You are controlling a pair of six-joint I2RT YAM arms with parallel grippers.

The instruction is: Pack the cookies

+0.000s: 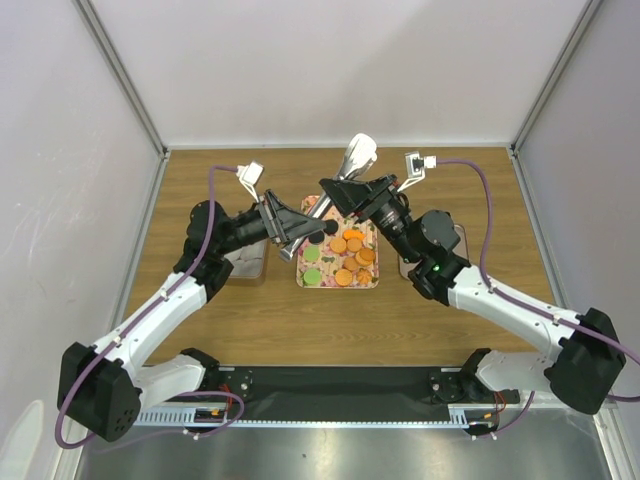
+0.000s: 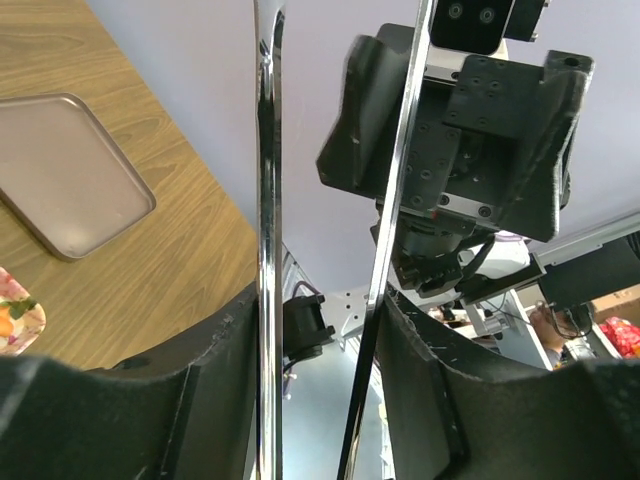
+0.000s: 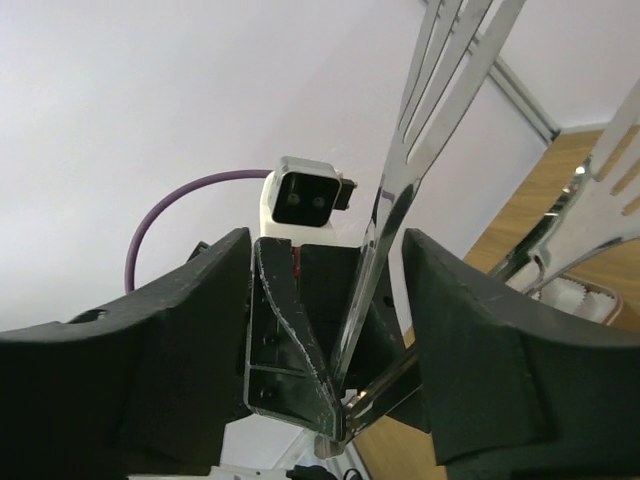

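Chrome tongs (image 1: 353, 160) slant over floral rectangular tray (image 1: 304, 283); left end effector (image 2: 318, 320) pinches them, right end effector (image 3: 330, 250) spread, arms converging.

Tight quarters, jaws nose to nose.
Between the fingers of the left gripper (image 1: 305, 232) the gap is filled by the two arms of the tongs (image 1: 355, 158); straight ahead the way is barred by the right gripper (image 1: 335, 192), its spread jaws threaded by the same tongs. Below, the floral tray (image 1: 302, 284) is crowded with cookies (image 1: 350, 262); bare table (image 1: 300, 170) is left beyond both jaws.
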